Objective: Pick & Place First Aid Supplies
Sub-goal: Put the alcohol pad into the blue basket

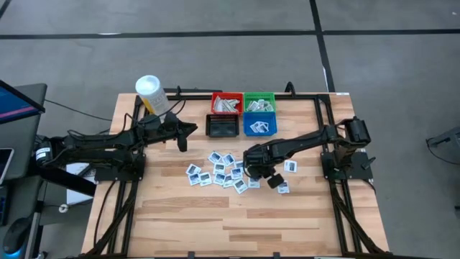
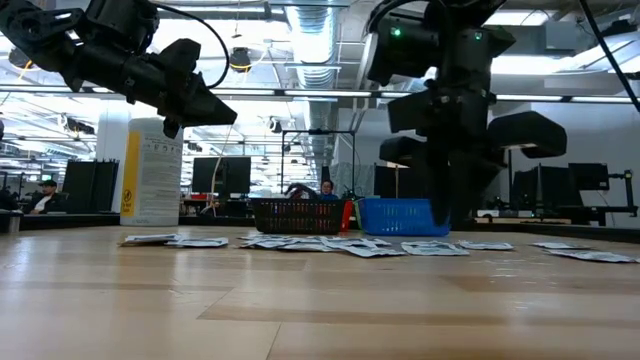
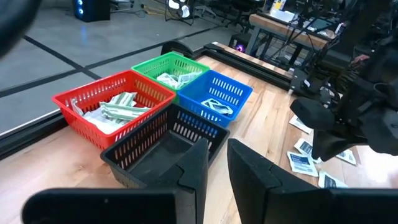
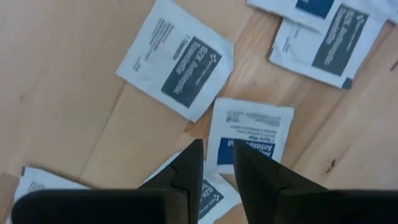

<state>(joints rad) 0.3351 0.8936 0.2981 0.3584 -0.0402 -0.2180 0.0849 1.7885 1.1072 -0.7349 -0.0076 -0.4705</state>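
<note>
Right hand — fingers a slit apart, empty — over white, dark-printed square packets.

place: lab/office | cues: monitors, ceiling ducts, seated person

Front half of wooden tabletop is bare; scattered square white packets mid-table, four small plastic bins and white cylindrical tub block the rear.
</note>
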